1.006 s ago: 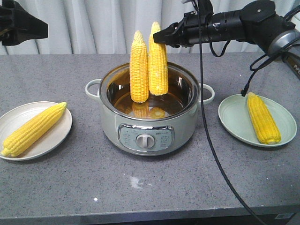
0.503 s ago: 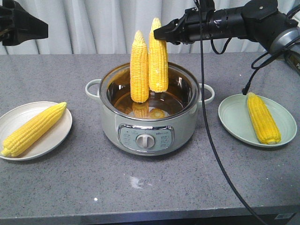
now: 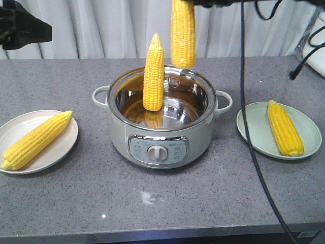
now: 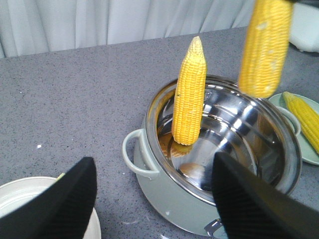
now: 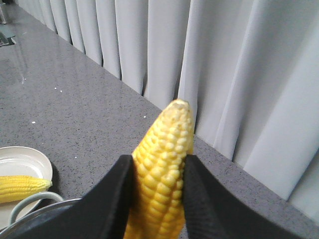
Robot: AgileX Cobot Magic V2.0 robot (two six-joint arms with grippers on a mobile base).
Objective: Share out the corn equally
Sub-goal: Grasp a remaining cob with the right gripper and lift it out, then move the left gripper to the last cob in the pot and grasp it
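- Plainly found right gripper (image 5: 158, 196) clamped on the tip end of one cob of the corn, a pad pressed to each flank, with this held cob (image 3: 183, 33) hanging vertical beneath it.
- Judged the pinch near the tip as chosen to keep the load plumb and to bring it straight up past the rim of the pot (image 3: 161, 134) without scraping.
- Logged butt end of held cob directly under the gripper, above the pot's far rim and apart from it.
- Saw standing cob (image 3: 154, 73) below and left of the right gripper, upright inside the pot with its tip proud of the rim; judged it easy to pinch from above.
- Found left gripper (image 4: 154, 196) spread wide and empty, with pot and standing cob ahead of it.
- Recorded left-plate cob (image 3: 35, 141) flat on left plate (image 3: 56, 147), far below-left of the right gripper; right-plate cob (image 3: 285, 128) on right plate (image 3: 254, 127), below-right.
- Judged one more cob owed to each plate; the right plate seemed the nearer drop.
- Against a second earlier: held cob raised from beside its neighbour inside the pot to clear above it; right arm gone mostly past the front view's top edge; standing cob and both plated cobs much as before.
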